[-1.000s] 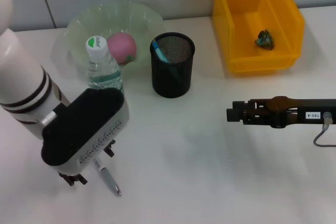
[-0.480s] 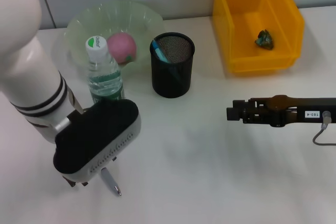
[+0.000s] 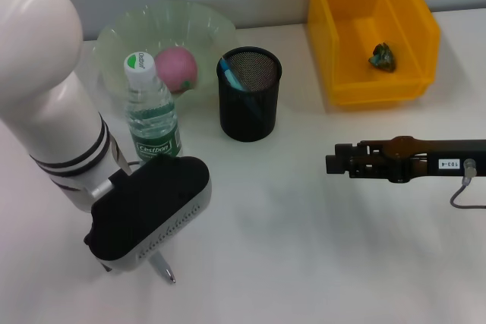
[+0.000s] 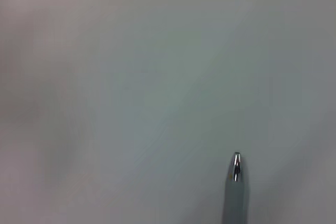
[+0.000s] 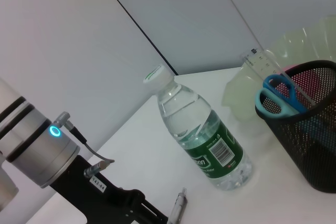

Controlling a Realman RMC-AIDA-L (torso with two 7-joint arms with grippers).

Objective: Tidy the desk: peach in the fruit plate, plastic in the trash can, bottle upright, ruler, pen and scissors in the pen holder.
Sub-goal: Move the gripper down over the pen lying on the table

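Where a pale grey wall backs the white desk point(image 3: 304, 240), the yellow trash can point(image 3: 410, 20) sits upper right. The left gripper point(image 3: 148, 210), fingers hidden, covers the pen point(image 3: 162, 269) lower left; right gripper point(image 3: 338, 163) empty, its opening unreadable.

bottle point(image 3: 153, 116) label: "Cestbon" | right arm point(image 3: 425, 163) tag: "103-4" | left arm point(image 5: 100, 183) tag: "142-04"

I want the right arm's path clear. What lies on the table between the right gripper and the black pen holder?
Nothing: the head view shows bare white table between the right gripper and the pen holder.
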